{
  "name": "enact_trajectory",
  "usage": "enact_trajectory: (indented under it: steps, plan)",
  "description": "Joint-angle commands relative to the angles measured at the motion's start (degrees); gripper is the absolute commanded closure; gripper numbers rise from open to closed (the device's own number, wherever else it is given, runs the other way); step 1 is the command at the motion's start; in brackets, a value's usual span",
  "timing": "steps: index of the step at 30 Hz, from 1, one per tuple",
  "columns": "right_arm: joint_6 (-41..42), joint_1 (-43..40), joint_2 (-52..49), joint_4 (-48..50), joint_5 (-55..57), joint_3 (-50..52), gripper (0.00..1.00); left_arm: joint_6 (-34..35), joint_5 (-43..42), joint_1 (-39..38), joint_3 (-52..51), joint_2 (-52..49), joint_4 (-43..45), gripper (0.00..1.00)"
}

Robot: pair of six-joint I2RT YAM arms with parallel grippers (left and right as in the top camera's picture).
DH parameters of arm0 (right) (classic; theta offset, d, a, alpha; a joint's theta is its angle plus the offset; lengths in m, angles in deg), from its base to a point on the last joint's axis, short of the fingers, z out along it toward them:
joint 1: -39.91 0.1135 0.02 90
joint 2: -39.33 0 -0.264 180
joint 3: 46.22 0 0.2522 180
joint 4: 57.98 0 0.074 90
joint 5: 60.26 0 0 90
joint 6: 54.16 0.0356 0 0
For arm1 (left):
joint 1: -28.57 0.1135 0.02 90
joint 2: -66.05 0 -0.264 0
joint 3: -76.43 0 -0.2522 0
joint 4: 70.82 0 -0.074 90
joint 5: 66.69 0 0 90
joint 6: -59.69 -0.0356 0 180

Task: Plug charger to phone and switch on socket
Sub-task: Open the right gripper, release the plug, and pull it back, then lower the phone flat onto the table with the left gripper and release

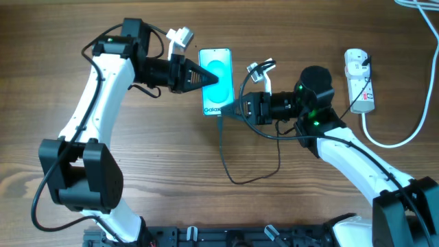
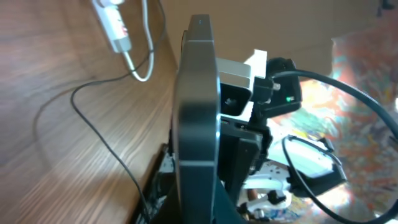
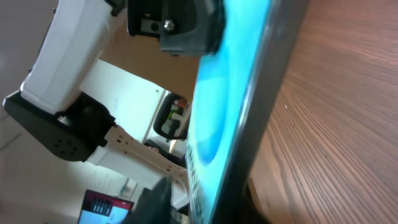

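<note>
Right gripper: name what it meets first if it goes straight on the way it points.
Most likely the phone. The right gripper points left at its lower right corner, with almost no gap in the overhead view. Relative height is unclear, so this is not certain.

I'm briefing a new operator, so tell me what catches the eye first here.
The bright teal phone sits at the centre, with the left tool on it from the left. The charger loops away from its near end, and the white socket lies far right.
</note>
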Motion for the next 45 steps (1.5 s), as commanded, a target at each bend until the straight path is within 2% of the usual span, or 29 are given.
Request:
enact_trajectory:
  steps: [1, 4, 11, 15, 29, 42, 45]
  plan:
    - [-4.11, -0.28, -0.44, -1.99, 0.5, -1.6, 0.55, -1.29, 5.86, 1.92, -0.48, 1.55, -0.57, 0.96]
    - [-7.43, -0.28, -0.44, -6.05, 1.27, -1.6, 0.44, -1.31, 12.28, 1.99, -0.52, 1.55, -1.46, 0.96]
    - [-16.61, -0.28, -0.44, -19.93, 6.47, -1.6, 0.4, -1.05, 24.2, 1.73, -3.78, 0.66, 0.07, 0.96]
    - [-19.85, -0.28, -0.44, -24.74, 7.72, -1.6, 0.4, 4.35, 30.8, 1.73, -7.63, -1.27, 6.03, 0.96]
    - [-23.67, 0.0, -0.44, -32.94, 10.08, -1.57, 0.39, 9.27, 33.09, 1.73, -9.62, -13.97, 21.7, 0.96]
    - [-23.61, 0.15, -0.44, -33.33, 11.06, -1.6, 0.39, 11.41, 38.36, 1.36, -9.81, -16.48, 24.33, 0.96]
    - [-23.61, 0.15, -0.44, -33.38, 11.37, -1.57, 0.39, 11.43, 38.38, 1.36, -9.86, -16.48, 24.33, 0.92]
